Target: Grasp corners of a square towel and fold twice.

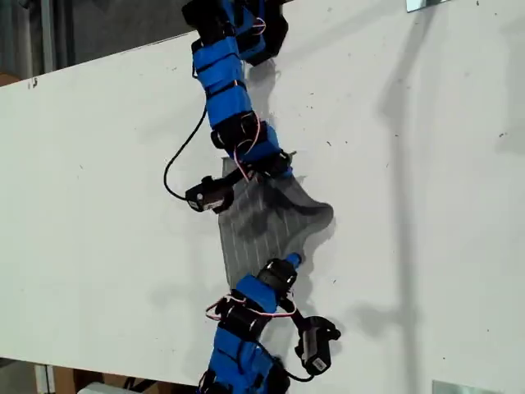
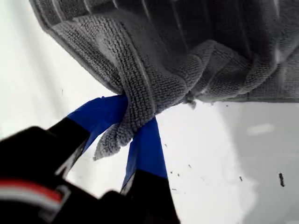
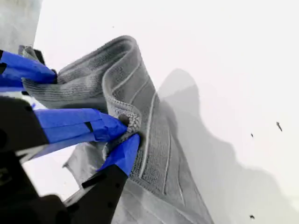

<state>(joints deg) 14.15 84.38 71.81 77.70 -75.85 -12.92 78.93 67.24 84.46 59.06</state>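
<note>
Both tools pinch corners of the grey striped soft towel (image 1: pixel 267 222): my first tool (image 2: pixel 133 133), my second tool (image 3: pixel 124 140), lifting for fold over white counter (image 1: pixel 98 164).

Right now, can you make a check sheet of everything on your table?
Surface: white table, small dark specks.
Job's things: grey striped towel, bunched and lifted between both arms.
Clutter: nothing seen.
Grippers: my first gripper shut on a towel corner; my second gripper shut on a folded towel edge.
Cables: black cable looping from the arm to its wrist camera; thin wires along the arms.
Surroundings: metal brackets at table edges, floor beyond.
</note>
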